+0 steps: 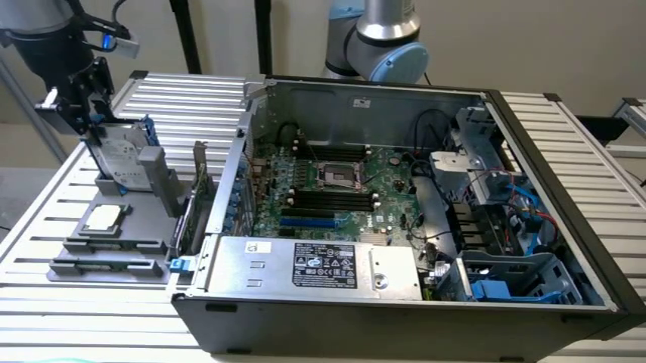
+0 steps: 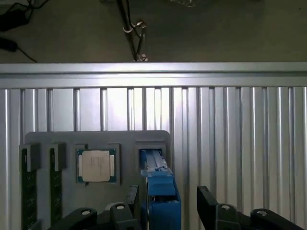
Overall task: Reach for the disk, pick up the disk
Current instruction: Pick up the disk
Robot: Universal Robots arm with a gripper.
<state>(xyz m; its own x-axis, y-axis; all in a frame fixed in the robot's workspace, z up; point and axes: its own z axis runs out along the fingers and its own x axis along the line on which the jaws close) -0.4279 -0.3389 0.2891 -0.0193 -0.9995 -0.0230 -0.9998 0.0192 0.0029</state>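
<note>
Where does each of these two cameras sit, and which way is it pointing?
Exterior view: off the arm, above the table, looking down slantwise at the open computer and tray; the arm shows behind the computer, the gripper at the exterior view's left.
Wrist view: on the wrist, looking down past the fingers at the tray.
Both show the gripper, disk, chip and tray.

Exterior view: raised, tilted down across open computer case [image 1: 404, 325], mid-distance; grey tray [image 1: 151, 227] at 9 o'clock. Wrist view: close, straight down on same tray.
</note>
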